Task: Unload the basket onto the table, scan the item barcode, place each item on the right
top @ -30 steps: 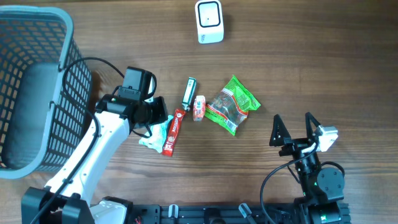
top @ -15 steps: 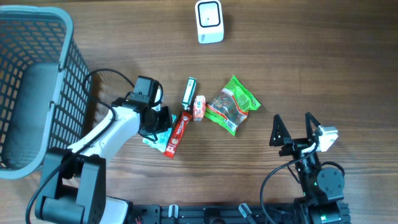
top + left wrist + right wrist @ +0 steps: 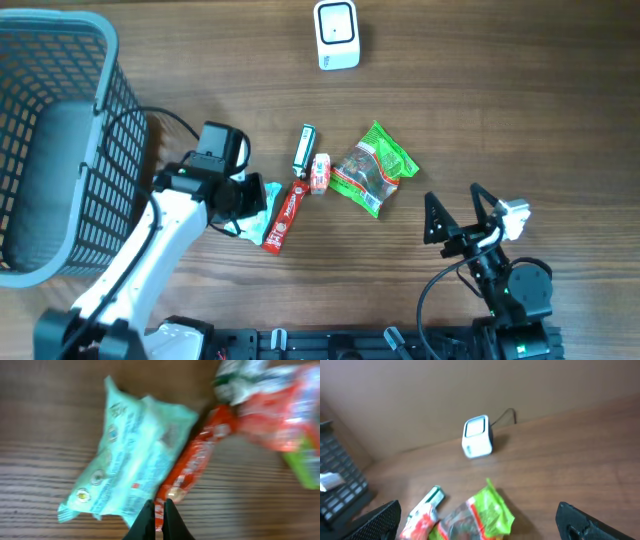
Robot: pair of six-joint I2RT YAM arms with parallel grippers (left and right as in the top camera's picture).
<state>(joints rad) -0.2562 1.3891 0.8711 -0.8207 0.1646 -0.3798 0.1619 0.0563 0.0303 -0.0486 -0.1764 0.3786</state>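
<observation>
Hovering low over the snack pile, the left gripper (image 3: 258, 198) sits just at 9 o'clock of table centre, fingers pressed together. In the left wrist view the closed tips come down right on the seam where the mint packet (image 3: 130, 460) and the red stick packet (image 3: 200, 455) meet. A red sliver shows in the slit between the fingers; can't tell whether any wrapper edge is actually nipped. The mint packet lies flat and crumpled on the wood, its long side touching the red stick, which runs diagonally from 7 to 1 o'clock. The wrist view is blurry, so the print is unreadable and no barcode can be made out.

At 12 o'clock of the red stick lies a green-and-white tube (image 3: 304, 148), and just at its 4 o'clock sits a small red-and-white packet (image 3: 319, 172). The green snack bag (image 3: 372, 168) lies at 3 o'clock of those, touching or nearly touching the small packet.

The scanner (image 3: 336, 35), a white box with a dark window, stands at the table's 12 o'clock edge, well apart from the pile. The grey mesh basket (image 3: 110, 150) fills the 9 to 10 o'clock side, close to the left arm.

The right gripper (image 3: 457, 212) is at 4 o'clock, fingers spread wide with nothing between them, off the wooden table (image 3: 520, 100) and pointing toward the scanner and green bag.
</observation>
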